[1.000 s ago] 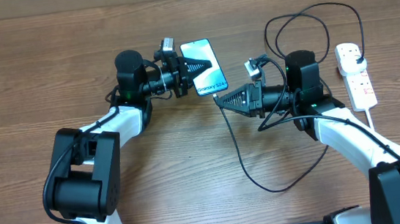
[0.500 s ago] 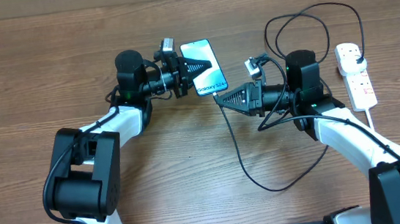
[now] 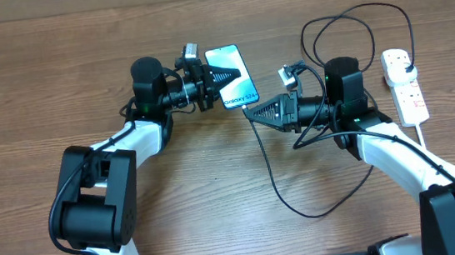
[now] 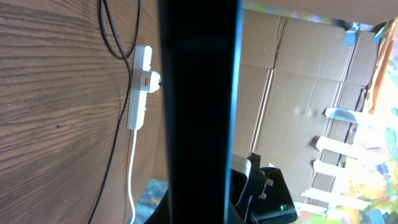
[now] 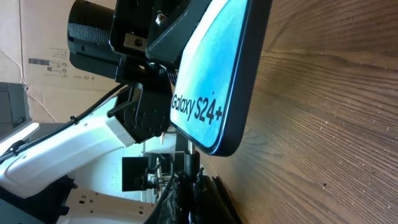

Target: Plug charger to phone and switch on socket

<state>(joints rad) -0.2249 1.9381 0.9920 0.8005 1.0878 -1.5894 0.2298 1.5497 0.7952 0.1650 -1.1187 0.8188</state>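
My left gripper (image 3: 216, 77) is shut on the phone (image 3: 232, 75), gripping its left side; the blue screen faces up. In the left wrist view the phone (image 4: 199, 112) is a dark edge-on band that hides the fingers. My right gripper (image 3: 249, 114) is shut on the connector end of the charger (image 3: 270, 169). In the right wrist view the connector (image 5: 186, 155) reaches up to the bottom edge of the phone (image 5: 217, 74), below the "Galaxy S24+" text. How deep it sits there is hidden. The socket (image 3: 403, 85) lies at the far right, with the charger's plug in it.
The black cable runs in a large loop (image 3: 352, 27) behind my right arm and in a second curve toward the table's front. The socket's white cord (image 3: 430, 146) trails toward the front right. Cardboard boxes (image 4: 292, 93) stand beyond the table.
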